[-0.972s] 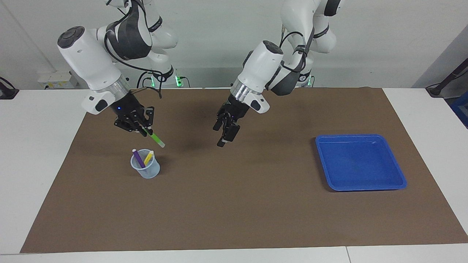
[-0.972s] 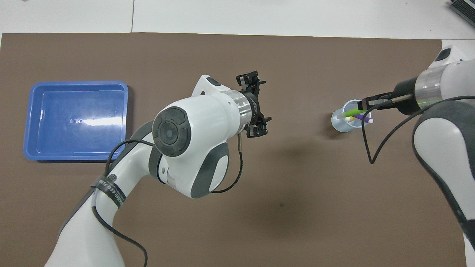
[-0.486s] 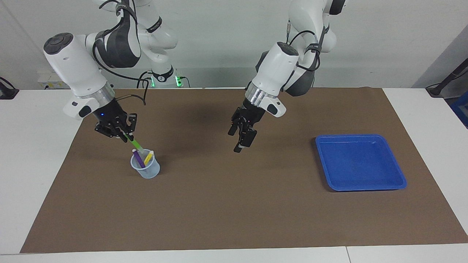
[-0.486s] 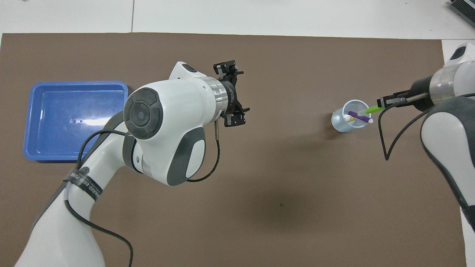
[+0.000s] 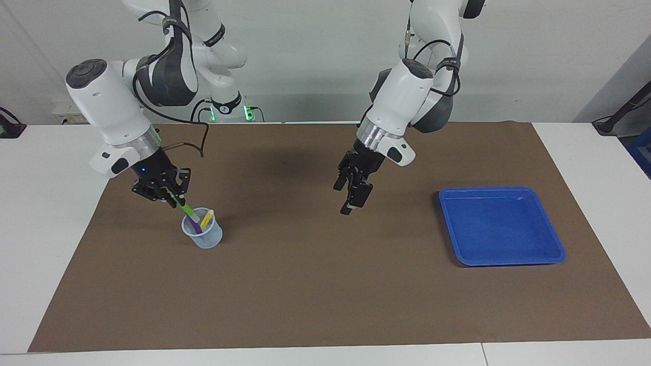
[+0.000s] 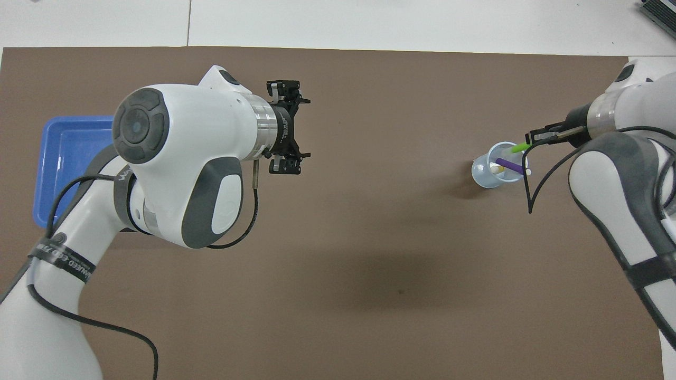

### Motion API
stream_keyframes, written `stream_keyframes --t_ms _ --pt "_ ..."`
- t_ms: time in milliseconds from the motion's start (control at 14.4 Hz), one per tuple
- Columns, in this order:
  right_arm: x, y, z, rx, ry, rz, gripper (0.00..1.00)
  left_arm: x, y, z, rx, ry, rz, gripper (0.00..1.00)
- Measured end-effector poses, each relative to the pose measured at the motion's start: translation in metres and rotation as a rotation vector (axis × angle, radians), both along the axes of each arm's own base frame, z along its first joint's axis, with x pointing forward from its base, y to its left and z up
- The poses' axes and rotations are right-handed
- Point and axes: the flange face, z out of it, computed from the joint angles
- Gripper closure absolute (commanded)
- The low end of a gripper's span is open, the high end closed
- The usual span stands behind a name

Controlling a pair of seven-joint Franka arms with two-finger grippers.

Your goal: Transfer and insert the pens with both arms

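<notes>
Right gripper (image 5: 172,195) clamps the green pen (image 5: 187,208) tilted, tip inside the cup (image 5: 203,239) beside purple pen (image 5: 194,224) and yellow pen (image 5: 206,218), so release drops it in; left gripper (image 5: 351,198) moves spread, away from cup.
</notes>
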Motion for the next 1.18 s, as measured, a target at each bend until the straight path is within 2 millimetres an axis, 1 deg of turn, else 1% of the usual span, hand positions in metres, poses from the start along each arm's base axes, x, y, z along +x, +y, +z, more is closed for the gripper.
stream_keyframes --t_ms 69,139,208,347,416,486,555,625,902,1041,1180 --pt "0.002 0.002 -0.006 0.001 0.002 0.003 1.0 0.002 0.01 -0.001 0.024 0.005 -0.04 0.0" --pt "0.004 0.003 -0.012 0.003 0.006 0.003 0.96 0.004 0.022 -0.001 0.048 0.011 -0.083 0.0" --pt "0.005 0.004 -0.015 0.004 0.009 0.001 0.87 0.006 0.034 -0.002 0.073 0.018 -0.134 0.0" --pt "0.006 0.004 -0.022 0.006 0.009 -0.01 0.56 0.007 0.056 0.0 0.114 0.03 -0.24 0.0" --pt "0.005 0.004 -0.026 0.008 0.013 -0.024 0.26 0.007 0.064 0.0 0.128 0.035 -0.283 0.0" --pt "0.005 0.005 -0.03 0.01 0.019 -0.039 0.0 0.007 0.074 0.0 0.143 0.043 -0.327 0.0" --pt "0.004 0.006 -0.032 0.012 0.024 -0.051 0.0 0.008 0.088 -0.001 0.159 0.051 -0.377 0.0" --pt "0.004 0.007 -0.033 0.014 0.027 -0.059 0.0 0.01 0.108 -0.001 0.175 0.059 -0.437 0.0" --pt "0.003 0.007 -0.03 0.013 0.029 -0.062 0.0 0.01 0.198 0.014 0.219 0.059 -0.65 0.0" --pt "0.002 0.001 -0.016 -0.016 0.03 -0.056 0.0 0.007 0.232 0.022 0.24 0.049 -0.731 0.0" --pt "-0.003 -0.009 0.005 -0.051 0.031 -0.056 0.0 0.001 0.256 0.031 0.242 0.037 -0.792 0.0"
